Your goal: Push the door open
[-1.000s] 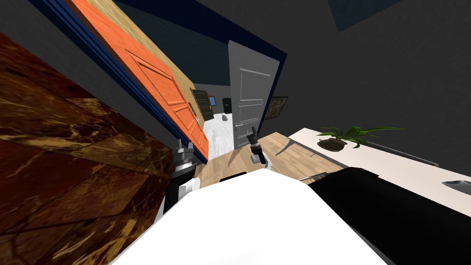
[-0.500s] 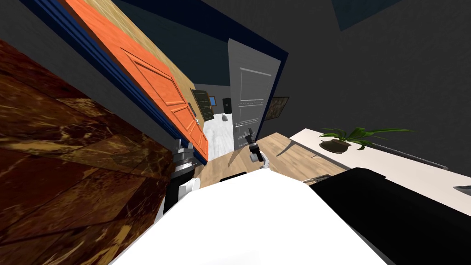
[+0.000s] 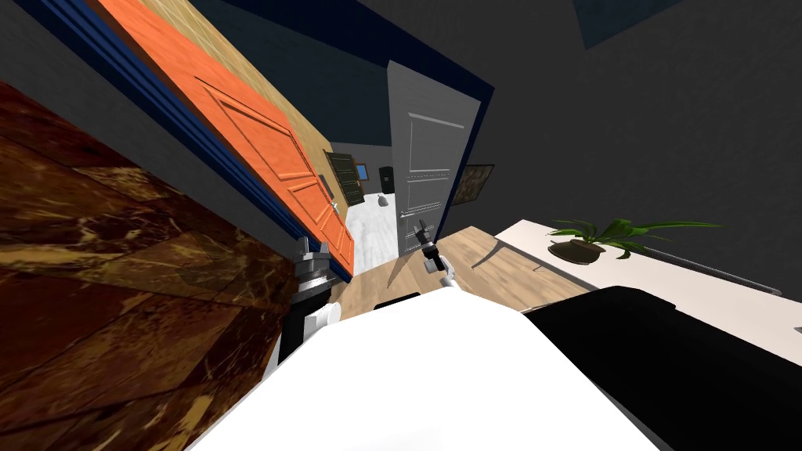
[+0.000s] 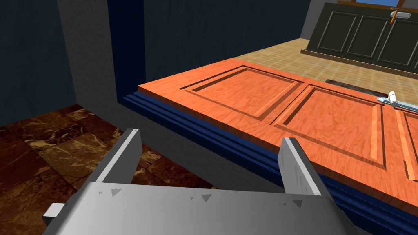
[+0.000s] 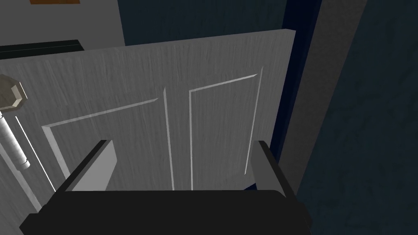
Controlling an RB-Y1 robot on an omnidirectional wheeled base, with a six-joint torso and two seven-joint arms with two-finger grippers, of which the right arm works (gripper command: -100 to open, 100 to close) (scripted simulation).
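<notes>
Wood floor (image 3: 485, 266), grey door (image 5: 212, 122) ajar before right fingers (image 5: 101, 168), orange door (image 4: 245, 94) beside left fingers (image 4: 126, 155); both pairs spread, empty

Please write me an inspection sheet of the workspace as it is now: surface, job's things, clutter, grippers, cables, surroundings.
Surface: wooden floor in front of the doors.
Job's things: grey door, panelled, standing partly open; its handle lies to one side of the right gripper.
Clutter: potted plant on a white counter.
Grippers: right gripper faces the grey door, fingers open, contact cannot be told; left gripper faces the orange door, fingers open.
Cables: nothing seen.
Surroundings: dark walls, blue door frame, brown marbled surface.
</notes>
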